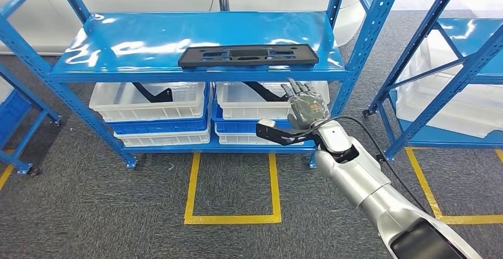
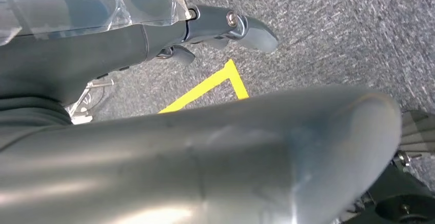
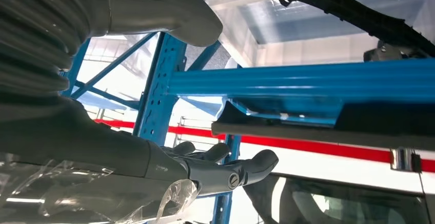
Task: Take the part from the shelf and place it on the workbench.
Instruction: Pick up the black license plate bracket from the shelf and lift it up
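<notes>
**Right hand raised below the shelf, part untouched**

The blue shelf carries the flat black part at the front edge of its top board. White bins sit on the level beneath. The head view shows the right hand just under that edge, fingers apart and holding nothing; the right wrist view shows the part's underside from below. The left hand hangs over grey carpet, fingers extended, empty.

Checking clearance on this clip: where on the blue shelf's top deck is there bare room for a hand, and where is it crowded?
On the top deck, bare blue lies left of the black part, behind it, and in a narrower strip to its right. The front edge at the part is tight. Below, the white bins fill the lower level. The right hand is raised just under that edge.
</notes>
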Controlling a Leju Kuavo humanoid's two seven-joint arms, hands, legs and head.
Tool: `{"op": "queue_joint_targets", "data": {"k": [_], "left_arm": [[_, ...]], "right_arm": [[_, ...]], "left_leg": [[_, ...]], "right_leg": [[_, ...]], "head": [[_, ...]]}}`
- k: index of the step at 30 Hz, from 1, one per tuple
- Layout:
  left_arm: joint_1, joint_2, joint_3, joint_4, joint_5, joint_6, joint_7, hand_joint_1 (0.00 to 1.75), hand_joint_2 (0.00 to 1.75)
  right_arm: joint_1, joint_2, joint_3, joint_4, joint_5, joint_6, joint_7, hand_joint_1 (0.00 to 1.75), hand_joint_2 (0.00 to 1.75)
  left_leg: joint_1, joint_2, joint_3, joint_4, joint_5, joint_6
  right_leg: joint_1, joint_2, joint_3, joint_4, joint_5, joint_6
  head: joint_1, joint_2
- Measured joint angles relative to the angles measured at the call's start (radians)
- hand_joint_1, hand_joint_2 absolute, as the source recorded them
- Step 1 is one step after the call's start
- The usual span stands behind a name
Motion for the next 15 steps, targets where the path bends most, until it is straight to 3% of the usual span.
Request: {"op": "queue_joint_targets", "data": {"k": [1, 2, 4, 6, 9, 11, 14, 15], "left_arm": [[0.0, 0.0, 0.0, 0.0, 0.0, 0.0, 0.0, 0.0, 0.0], [0.0, 0.0, 0.0, 0.0, 0.0, -0.001, -0.001, 0.0, 0.0], [-0.001, -0.001, 0.0, 0.0, 0.0, -0.001, -0.002, 0.0, 0.0], [-0.003, -0.001, 0.0, 0.0, -0.001, -0.001, -0.002, 0.0, 0.0], [-0.002, -0.001, 0.001, 0.0, -0.002, -0.001, -0.002, 0.0, 0.0], [-0.001, -0.001, 0.001, 0.0, -0.004, -0.001, -0.003, 0.0, 0.0], [-0.001, -0.001, 0.001, 0.0, -0.01, -0.001, -0.005, 0.0, 0.0], [0.0, -0.001, 0.001, 0.0, -0.012, -0.001, -0.006, 0.0, 0.0]], "right_arm": [[0.001, 0.0, 0.0, 0.001, 0.002, 0.0, -0.001, 0.0, 1.75], [0.001, -0.001, 0.0, 0.001, 0.004, -0.001, -0.002, 0.0, 1.75], [-0.004, -0.001, 0.0, 0.001, 0.006, -0.002, -0.004, 0.0, 1.75], [-0.01, 0.001, 0.0, 0.001, 0.007, -0.003, -0.005, 0.0, 1.75], [-0.013, 0.003, 0.0, 0.001, 0.01, -0.005, -0.006, 0.0, 1.75], [-0.018, 0.007, 0.0, 0.0, 0.015, -0.006, -0.008, 0.0, 1.75], [-0.023, 0.02, 0.001, -0.005, 0.019, -0.004, -0.008, 0.0, 1.75], [-0.022, 0.024, 0.001, -0.008, 0.021, -0.003, -0.008, 0.0, 1.75]], "left_leg": [[0.0, -0.001, 0.003, 0.0, -0.003, 0.0], [0.0, -0.002, 0.008, 0.0, -0.006, -0.001], [-0.002, -0.004, 0.019, 0.0, -0.014, -0.006], [-0.005, -0.005, 0.026, 0.0, -0.023, -0.015], [-0.006, -0.005, 0.028, -0.002, -0.032, -0.028], [-0.004, -0.003, 0.008, 0.043, -0.061, -0.039], [0.002, -0.001, -0.099, 0.254, -0.148, -0.054], [0.003, -0.001, -0.133, 0.31, -0.16, -0.057]], "right_leg": [[0.0, 0.0, -0.011, 0.008, 0.013, -0.001], [0.0, 0.0, -0.002, -0.027, 0.045, -0.005], [0.003, 0.0, 0.058, -0.173, 0.131, -0.017], [0.008, 0.0, 0.109, -0.291, 0.177, -0.027], [0.008, -0.001, 0.122, -0.323, 0.178, -0.037], [0.002, -0.001, 0.129, -0.329, 0.178, -0.046], [0.0, -0.001, 0.136, -0.331, 0.172, -0.054], [0.0, -0.001, 0.139, -0.331, 0.169, -0.055]], "head": [[0.0, 0.0], [0.0, 0.0], [0.0, 0.0], [0.0, 0.0], [0.0, 0.0], [0.0, 0.0], [0.0, 0.0], [0.0, 0.0]]}}
